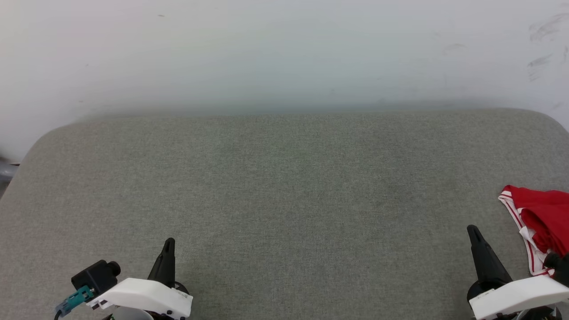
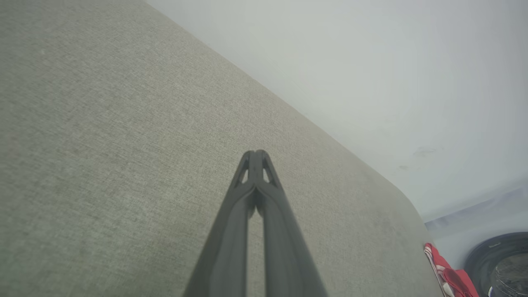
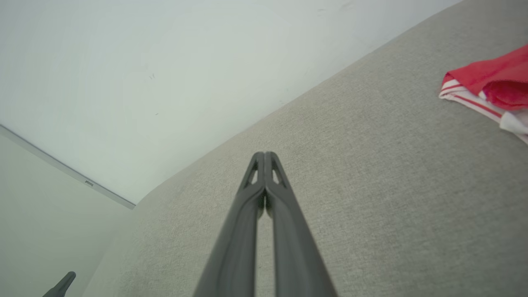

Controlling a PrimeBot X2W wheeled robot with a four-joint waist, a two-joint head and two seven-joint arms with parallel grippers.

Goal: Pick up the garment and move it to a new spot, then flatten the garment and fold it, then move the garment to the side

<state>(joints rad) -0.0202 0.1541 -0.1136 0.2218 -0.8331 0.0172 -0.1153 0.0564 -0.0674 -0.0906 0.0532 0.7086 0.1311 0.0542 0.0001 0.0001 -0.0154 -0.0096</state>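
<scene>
Grey cushion (image 1: 284, 200), garment (image 1: 544, 218) beside right hand (image 1: 472, 230)

The table (image 1: 284, 200) is covered in coarse, matt grey woven cloth. The shirt (image 1: 544, 209) is smooth red cloth. The wall (image 1: 284, 53) looks smooth and matt.

No text, number or brand can be read. The bunched red shirt (image 1: 546, 208) at the right edge of the grey cushion (image 1: 284, 200) shows just plain cloth and striped trim.
</scene>
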